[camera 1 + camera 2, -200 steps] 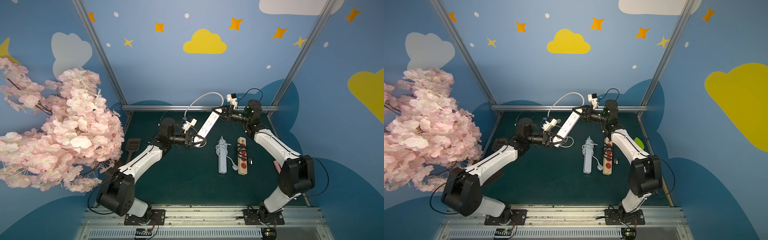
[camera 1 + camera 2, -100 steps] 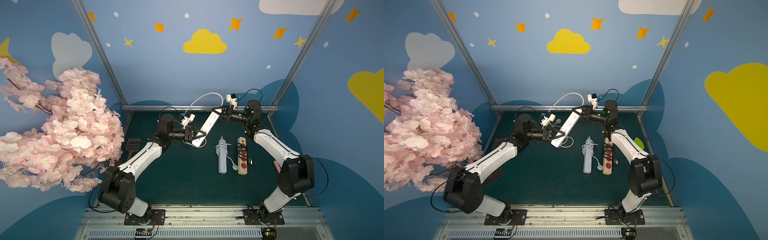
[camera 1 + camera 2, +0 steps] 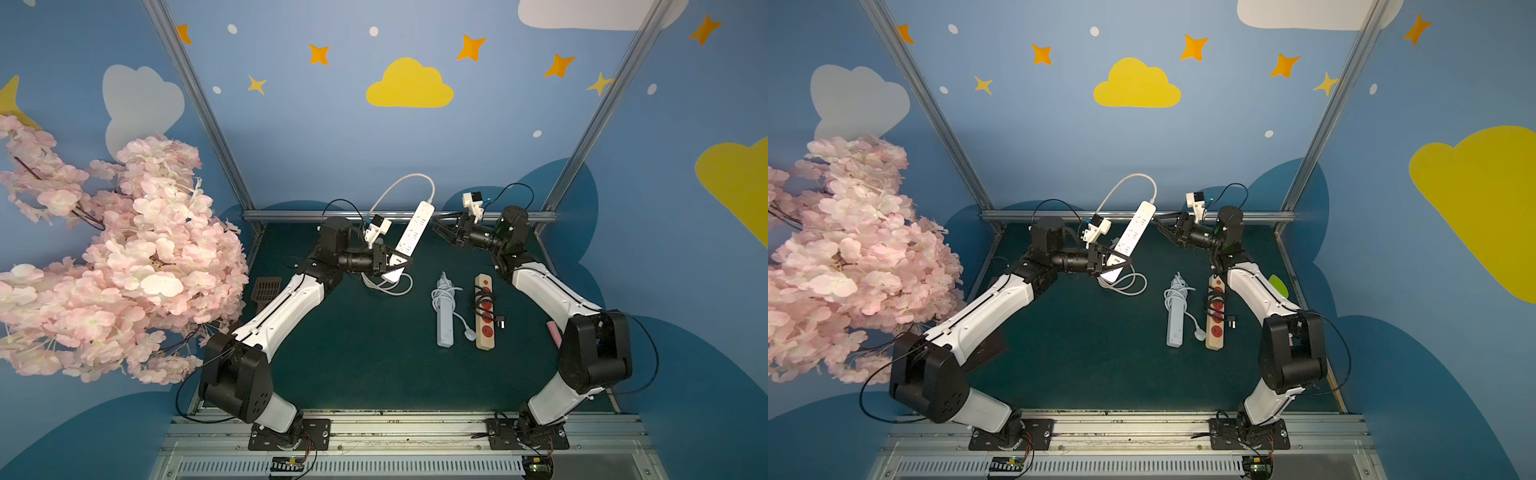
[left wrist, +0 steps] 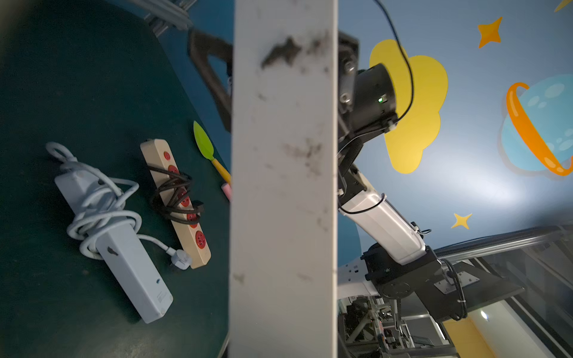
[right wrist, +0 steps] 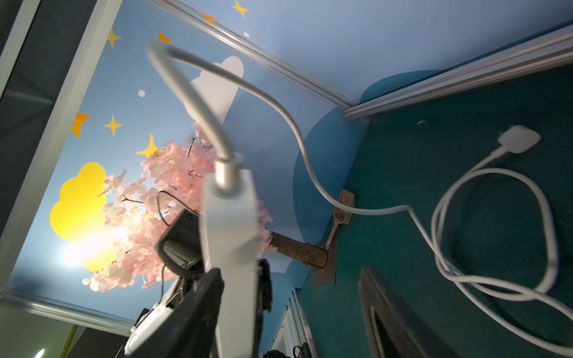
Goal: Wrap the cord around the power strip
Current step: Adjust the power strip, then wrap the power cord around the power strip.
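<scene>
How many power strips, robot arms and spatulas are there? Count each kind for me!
Power strips: 3 (white power strip, light blue power strip, wooden power strip)
Robot arms: 2 (left arm, right arm)
Spatulas: 2 (black spatula, green spatula)
Total: 7

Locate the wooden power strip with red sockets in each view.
In both top views: wooden power strip lies on the mat, right of centre, beside the right arm.
Left wrist: between the pale blue power strip and the white power strip filling the middle.
Right wrist: not in it.
Landmark: the cord-wrapped pale blue power strip alongside it.
</scene>
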Robot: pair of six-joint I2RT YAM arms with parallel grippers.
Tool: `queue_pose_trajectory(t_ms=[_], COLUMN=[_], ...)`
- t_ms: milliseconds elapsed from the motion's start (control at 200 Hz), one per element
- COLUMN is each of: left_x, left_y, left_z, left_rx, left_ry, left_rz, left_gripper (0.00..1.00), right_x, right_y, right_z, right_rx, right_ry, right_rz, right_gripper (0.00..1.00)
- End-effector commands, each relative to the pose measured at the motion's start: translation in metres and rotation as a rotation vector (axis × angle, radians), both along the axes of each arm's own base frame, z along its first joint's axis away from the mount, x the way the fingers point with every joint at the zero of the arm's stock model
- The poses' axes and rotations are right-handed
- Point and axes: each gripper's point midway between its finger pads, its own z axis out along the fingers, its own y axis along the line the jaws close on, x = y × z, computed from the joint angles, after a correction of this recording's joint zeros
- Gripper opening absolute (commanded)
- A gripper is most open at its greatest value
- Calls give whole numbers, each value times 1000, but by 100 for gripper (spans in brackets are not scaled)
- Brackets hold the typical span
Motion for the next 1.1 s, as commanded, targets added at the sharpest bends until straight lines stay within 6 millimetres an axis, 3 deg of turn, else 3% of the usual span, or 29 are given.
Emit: queue_pose_trajectory(t_ms=[0, 120, 365, 466, 596, 681, 771, 841, 921, 1011, 1096], left_x=[-18, -20, -25, -27, -31, -34, -38, -41, -46, -50, -47], left_y=[-1, -2, -7, -8, -9, -9, -6, 0, 13, 32, 50], left_z=[50, 72, 95, 100, 106, 112, 123, 133, 147, 161, 170], left_rx=[-8, -29, -68, -73, -85, -98, -104, -99, -107, -123, -143], left_ry=[-204, -249, -274, -284, -289, -296, -323, -359, -412, -467, -506], left_rz=[-19, -4, -12, -17, -24, -32, -31, -11, 26, 81, 150], left_gripper=[3, 3, 3, 3, 3, 3, 3, 3, 3, 3, 3], right_x=[3, 6, 16, 25, 53, 74, 98, 128, 166, 194, 206], right_y=[7, 40, 100, 115, 122, 133, 147, 139, 107, 66, 36], right_z=[-38, -63, -60, -70, -80, -75, -74, -74, -69, -54, -37], right_rx=[-190, -337, -272, -256, -289, -266, -261, -293, -277, -285, -326], right_ry=[-130, -299, -616, -640, -607, -608, -609, -579, -509, -499, -514], right_rz=[-85, -149, -270, -295, -392, -407, -385, -418, -469, -537, -576], right_gripper=[79, 82, 83, 83, 83, 75, 57, 40, 22, 13, 10])
